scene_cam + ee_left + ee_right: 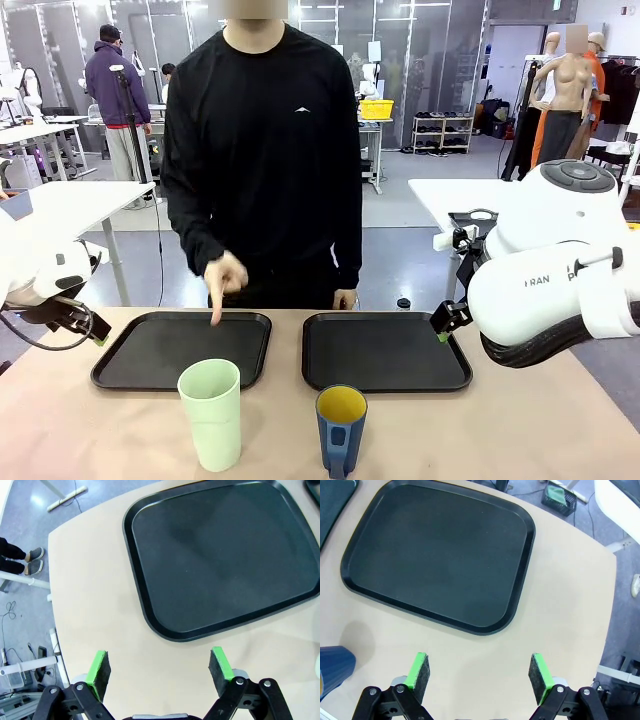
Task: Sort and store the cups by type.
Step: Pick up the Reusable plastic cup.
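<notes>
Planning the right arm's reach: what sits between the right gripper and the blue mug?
Bare tabletop, seen in the right wrist view: nothing stands between the open right gripper and the blue mug.

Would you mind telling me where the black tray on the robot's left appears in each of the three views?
Front view: left tray, centre-left, below the person's pointing hand.
Left wrist view: left tray, large, upper right.
Right wrist view: probably the dark corner at the top-left edge, cut off.
Shared landmark: the tan table beneath it in every view.
</notes>
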`<state>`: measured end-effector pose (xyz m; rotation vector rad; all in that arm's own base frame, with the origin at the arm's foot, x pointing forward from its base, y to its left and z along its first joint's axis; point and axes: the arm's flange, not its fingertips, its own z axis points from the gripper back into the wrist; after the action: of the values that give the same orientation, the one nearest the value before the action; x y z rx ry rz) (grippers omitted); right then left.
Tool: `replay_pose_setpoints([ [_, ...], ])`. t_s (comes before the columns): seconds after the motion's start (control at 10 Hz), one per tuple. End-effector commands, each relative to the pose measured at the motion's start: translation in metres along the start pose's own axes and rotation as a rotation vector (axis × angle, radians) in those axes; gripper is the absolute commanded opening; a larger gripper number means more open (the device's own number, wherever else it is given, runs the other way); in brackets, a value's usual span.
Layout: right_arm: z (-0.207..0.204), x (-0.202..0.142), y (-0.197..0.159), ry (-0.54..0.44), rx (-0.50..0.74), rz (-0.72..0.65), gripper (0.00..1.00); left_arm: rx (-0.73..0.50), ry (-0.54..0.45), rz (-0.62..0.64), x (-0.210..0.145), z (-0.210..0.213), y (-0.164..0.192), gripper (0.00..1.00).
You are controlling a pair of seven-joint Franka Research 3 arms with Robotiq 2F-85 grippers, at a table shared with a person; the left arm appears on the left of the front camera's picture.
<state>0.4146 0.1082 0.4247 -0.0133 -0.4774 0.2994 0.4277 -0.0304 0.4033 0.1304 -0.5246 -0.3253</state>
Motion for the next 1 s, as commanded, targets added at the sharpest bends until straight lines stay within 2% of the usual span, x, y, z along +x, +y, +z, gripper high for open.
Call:
replay_pose_setpoints([
  [0.0, 0.0, 0.0, 0.0002, 0.0, 0.003, -0.001, 1.0, 0.005, -0.001, -0.002, 0.0007, 0.001, -0.0001, 1.0],
  [0.9, 0.0, 0.0, 0.0002, 0.0, 0.003, -0.001, 1.0, 0.005, -0.001, -0.002, 0.0007, 0.001, -0.0001, 1.0],
])
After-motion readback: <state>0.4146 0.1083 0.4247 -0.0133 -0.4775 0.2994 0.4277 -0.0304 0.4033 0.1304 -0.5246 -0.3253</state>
